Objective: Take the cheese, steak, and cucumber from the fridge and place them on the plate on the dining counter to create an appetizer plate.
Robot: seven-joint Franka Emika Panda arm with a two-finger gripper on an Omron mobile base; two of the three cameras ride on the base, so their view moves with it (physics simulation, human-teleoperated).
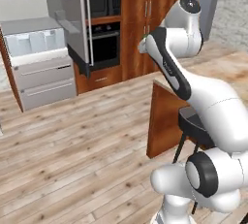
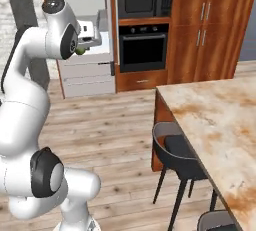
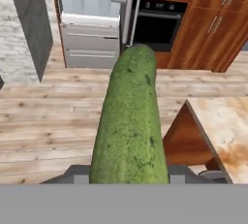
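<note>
The gripper [image 3: 129, 177] is partly closed on the cucumber [image 3: 130, 121], clamping its near end from either side. In the hand view the cucumber rises from the gripper at 6 o'clock straight toward 12 o'clock, its long axis running along the gripper's line of sight and its rounded far end pointing at the fridge [image 3: 89, 19]. It is held in the air above the wood floor [image 3: 53, 116]. In the right base view a sliver of its green shows at the hand, in front of the open fridge. At 4 o'clock in the hand view lies the corner of the dining counter [image 3: 225, 131]. A black wall oven [image 3: 155, 22] stands at 1 o'clock, beside the fridge.
</note>
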